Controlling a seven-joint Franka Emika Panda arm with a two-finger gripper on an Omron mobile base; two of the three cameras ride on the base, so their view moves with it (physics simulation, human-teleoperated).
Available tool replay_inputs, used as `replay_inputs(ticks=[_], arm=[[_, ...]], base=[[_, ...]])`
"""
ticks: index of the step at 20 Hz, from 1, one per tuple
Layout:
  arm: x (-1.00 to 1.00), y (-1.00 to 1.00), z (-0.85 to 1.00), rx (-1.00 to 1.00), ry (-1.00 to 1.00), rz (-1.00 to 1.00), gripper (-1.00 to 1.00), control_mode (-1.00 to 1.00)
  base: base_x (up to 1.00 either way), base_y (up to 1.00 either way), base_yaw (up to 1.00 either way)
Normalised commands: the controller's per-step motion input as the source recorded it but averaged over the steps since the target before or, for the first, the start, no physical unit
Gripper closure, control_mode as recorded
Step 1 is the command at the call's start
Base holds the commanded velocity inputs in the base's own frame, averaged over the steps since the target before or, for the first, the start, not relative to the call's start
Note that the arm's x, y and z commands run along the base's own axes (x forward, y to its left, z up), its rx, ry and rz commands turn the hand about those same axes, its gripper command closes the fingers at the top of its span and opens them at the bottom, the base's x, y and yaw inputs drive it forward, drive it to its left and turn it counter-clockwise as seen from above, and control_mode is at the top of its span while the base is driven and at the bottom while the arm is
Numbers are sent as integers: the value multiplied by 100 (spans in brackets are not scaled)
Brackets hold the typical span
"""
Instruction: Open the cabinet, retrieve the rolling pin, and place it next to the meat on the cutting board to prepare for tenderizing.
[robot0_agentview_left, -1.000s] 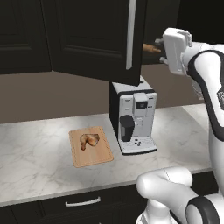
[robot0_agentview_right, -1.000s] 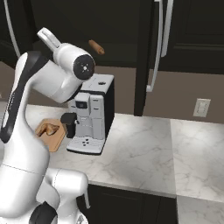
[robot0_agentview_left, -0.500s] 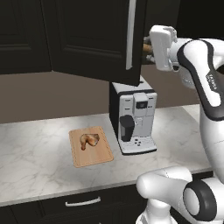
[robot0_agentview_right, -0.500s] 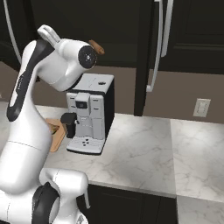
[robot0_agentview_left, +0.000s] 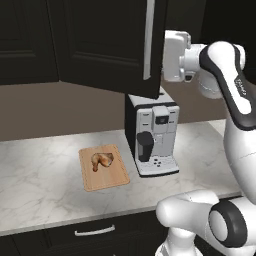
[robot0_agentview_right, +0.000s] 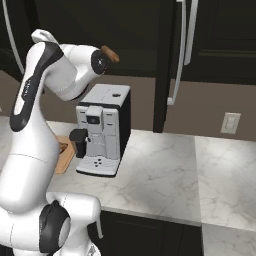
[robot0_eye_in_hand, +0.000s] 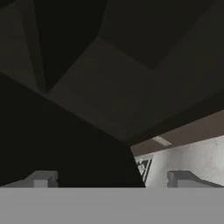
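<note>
Nearest us, the marble worktop (robot0_agentview_left: 45, 200) carries the cutting board (robot0_agentview_left: 112, 177) with the meat (robot0_agentview_left: 101, 160) lying on its upper half, to the left of the coffee machine (robot0_agentview_left: 152, 135). None of these has shifted over the past second, and the board has bare wood beside the meat for the pin.

Above the machine, the change is in the arm. A second ago its hand hung further out to the right of the open door. Now it has swung left and turned, so that it sits close against the door's edge, just beside the long silver handle (robot0_agentview_left: 149, 40). From the hand's own camera we look up into the dark inside of the cabinet (robot0_agentview_left: 100, 45). The claw (robot0_eye_in_hand: 113, 179) is spread wide, as it was a second ago, with its fingertips (robot0_eye_in_hand: 41, 178) far apart and nothing between them.

Farthest back, the rolling pin (robot0_agentview_right: 110, 53) lies up in the cabinet. Its brown end pokes out just past the arm's dark wrist joint and has not moved.

We judge that the opening step is still under way and the reach for the pin has yet to start. The grasp has not yet been made, and the carry down to the board remains.
</note>
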Motion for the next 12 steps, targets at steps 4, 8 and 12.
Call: replay_inputs(ticks=[4,8,12], arm=[[-45,58,-5,0,0,19,-100,-100],[-76,67,-5,0,-6,19,-100,-100],[-73,78,-7,0,-7,15,-100,-100]], base=[[0,0,0],[0,0,0],[0,0,0]])
